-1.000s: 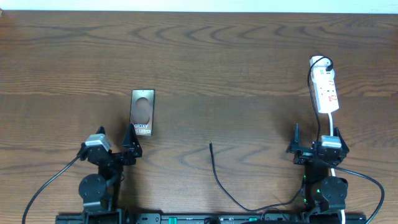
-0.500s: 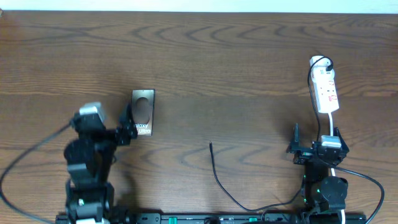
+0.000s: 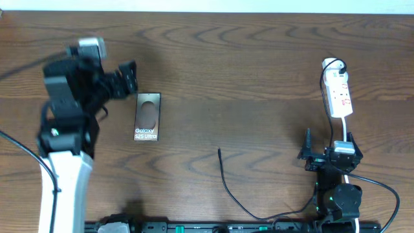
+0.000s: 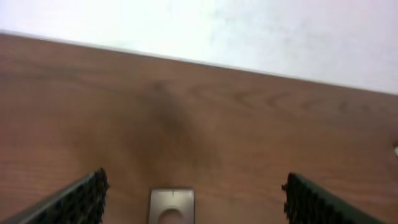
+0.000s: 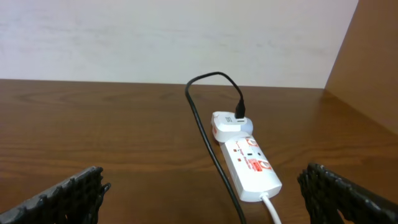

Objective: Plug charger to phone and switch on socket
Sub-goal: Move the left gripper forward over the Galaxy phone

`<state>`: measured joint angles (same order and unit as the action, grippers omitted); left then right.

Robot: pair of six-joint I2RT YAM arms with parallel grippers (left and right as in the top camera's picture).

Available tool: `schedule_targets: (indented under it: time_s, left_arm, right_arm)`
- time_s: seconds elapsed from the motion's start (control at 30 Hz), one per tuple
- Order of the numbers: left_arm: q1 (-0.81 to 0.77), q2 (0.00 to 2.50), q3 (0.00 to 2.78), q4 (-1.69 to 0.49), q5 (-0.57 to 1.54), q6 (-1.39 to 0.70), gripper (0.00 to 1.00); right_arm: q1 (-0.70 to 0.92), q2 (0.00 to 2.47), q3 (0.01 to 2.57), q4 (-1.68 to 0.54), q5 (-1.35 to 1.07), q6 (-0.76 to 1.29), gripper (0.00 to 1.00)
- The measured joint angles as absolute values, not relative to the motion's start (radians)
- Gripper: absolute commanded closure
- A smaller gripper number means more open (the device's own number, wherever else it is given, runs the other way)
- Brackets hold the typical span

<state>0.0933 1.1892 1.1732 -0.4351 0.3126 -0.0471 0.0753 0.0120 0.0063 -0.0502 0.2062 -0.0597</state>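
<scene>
Wooden table (image 3: 246,58), left half: phone (image 3: 147,117), flat. Left gripper (image 3: 125,77) near its far end, right gripper (image 3: 330,144) at near edge; both gaping, empty. Advised: straddle long sides squarely.

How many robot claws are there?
2. The left claw is raised beside the far end of the phone; the right claw sits near the power strip. None seems hidden.

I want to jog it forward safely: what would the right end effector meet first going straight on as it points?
Either the near end of the socket, where its white cord and the charger run back toward the open right end effector, or, if it passes above that, the white wall at the back; height over the table is unclear.
</scene>
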Motion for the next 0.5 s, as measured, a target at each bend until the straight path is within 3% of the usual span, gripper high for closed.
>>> schedule_targets:
  time_s: [0.23,0.5]
  left_arm:
    - [0.093,1.336,1.531,-0.770,0.313,0.042,0.11]
    - [0.093,1.371,1.576,-0.956,0.313,0.079,0.11]
  right_arm:
    - [0.075,0.012,0.006,-0.051,0.206,-0.060,0.01]
    - [0.075,0.012,0.006,-0.051,0.206,-0.059,0.01]
